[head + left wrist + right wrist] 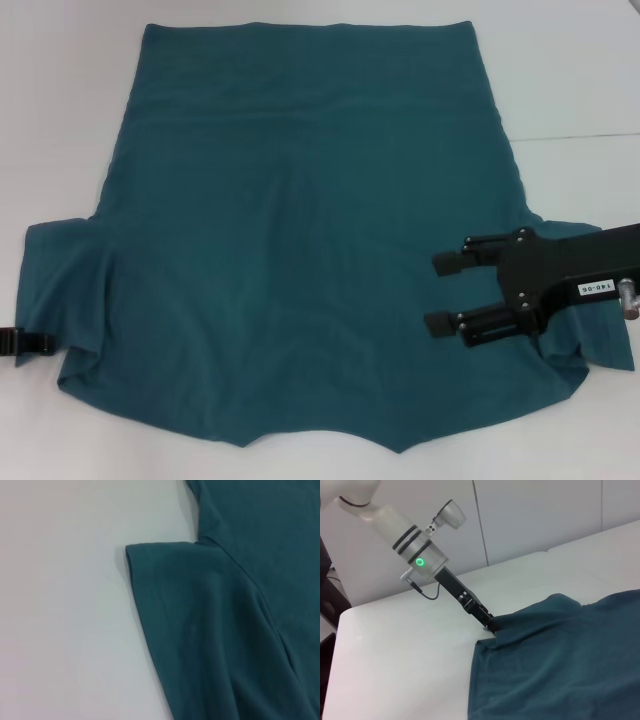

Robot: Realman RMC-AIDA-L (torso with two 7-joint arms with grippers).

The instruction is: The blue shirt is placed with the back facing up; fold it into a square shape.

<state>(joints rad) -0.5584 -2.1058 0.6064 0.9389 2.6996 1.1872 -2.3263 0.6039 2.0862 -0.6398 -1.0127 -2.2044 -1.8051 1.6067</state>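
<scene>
The blue shirt (300,260) lies spread over the white table (60,120), its straight hem at the far edge and its neck end towards the robot, with a short sleeve jutting out on each side. The fabric is mostly flat, with soft wrinkles down the middle and some bunching near both sleeves. The right gripper (442,293) hovers over the shirt's right side, just inside the right sleeve — its two black fingers are spread apart, pointing towards the middle of the cloth, and nothing sits between them. The left gripper (45,343) shows only as a black tip at the shirt's left edge, just below the left sleeve; in the right wrist view it (491,625) reaches down to the sleeve corner, where the cloth rises in a small ridge around its tip, but whether its fingers are closed on the fabric cannot be told. The left wrist view shows the left sleeve (165,590) lying flat on the table.
</scene>
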